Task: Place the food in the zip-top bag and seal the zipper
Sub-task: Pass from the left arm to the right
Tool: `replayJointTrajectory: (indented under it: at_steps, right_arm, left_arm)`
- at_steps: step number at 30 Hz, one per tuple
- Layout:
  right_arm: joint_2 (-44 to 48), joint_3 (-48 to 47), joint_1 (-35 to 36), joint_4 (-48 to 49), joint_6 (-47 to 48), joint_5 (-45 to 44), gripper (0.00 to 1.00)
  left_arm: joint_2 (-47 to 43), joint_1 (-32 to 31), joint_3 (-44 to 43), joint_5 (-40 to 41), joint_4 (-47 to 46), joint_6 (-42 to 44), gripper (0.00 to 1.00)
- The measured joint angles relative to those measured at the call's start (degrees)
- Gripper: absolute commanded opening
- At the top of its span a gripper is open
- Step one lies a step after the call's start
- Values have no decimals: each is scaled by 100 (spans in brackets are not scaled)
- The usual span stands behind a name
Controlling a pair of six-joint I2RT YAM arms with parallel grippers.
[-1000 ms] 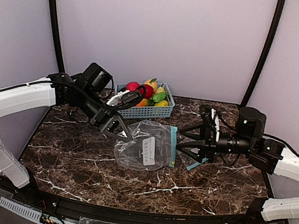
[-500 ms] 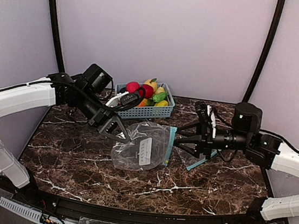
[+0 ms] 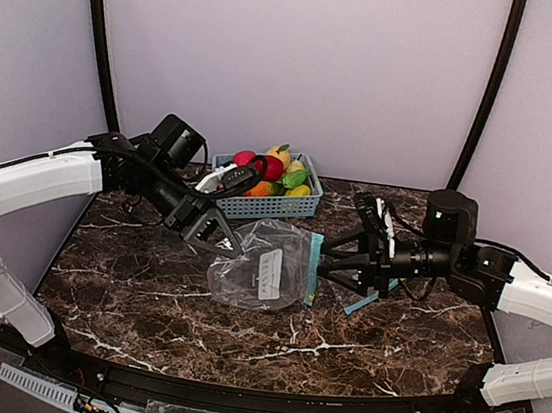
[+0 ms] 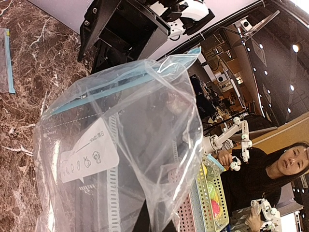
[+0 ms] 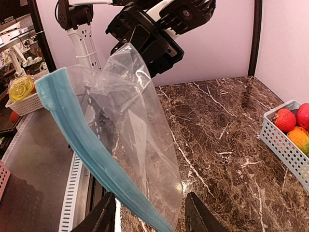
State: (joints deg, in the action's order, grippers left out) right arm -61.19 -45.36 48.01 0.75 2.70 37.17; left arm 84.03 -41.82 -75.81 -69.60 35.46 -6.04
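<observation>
Above the table (image 3: pixel 145 291), my left gripper (image 3: pixel 225 247) pinches the empty zip-top bag (image 3: pixel 258 273), my right gripper (image 3: pixel 322 265) gapes astride its zipper (image 3: pixel 312 271), and the food (image 3: pixel 278 170) lies unbagged in the blue basket (image 3: pixel 276 205).

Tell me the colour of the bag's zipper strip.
Light blue; the zipper shows best in the right wrist view.

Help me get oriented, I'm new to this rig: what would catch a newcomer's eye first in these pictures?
The crinkly clear zip-top bag held up over the table stands out first. The left gripper pinches its closed end, while the right gripper stands open astride its light-blue zipper. Behind it, bright toy food fills a light-blue mesh basket at the table's back edge.
</observation>
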Motion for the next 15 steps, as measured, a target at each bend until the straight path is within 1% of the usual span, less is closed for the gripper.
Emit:
replayJointTrajectory:
  at_steps: [10, 11, 13, 15]
  right_arm:
    - [-243, -2, 0, 15, -13, 81, 29]
    - [-262, -2, 0, 20, 0, 90, 25]
    - [-289, -4, 0, 24, -15, 125, 16]
    - [-297, -7, 0, 37, -39, 164, 4]
  left_arm:
    - [50, 9, 0, -7, -20, -26, 1]
    - [50, 9, 0, -7, -20, -26, 1]
    - [50, 9, 0, -7, -20, -26, 1]
    - [50, 9, 0, -4, -20, -26, 1]
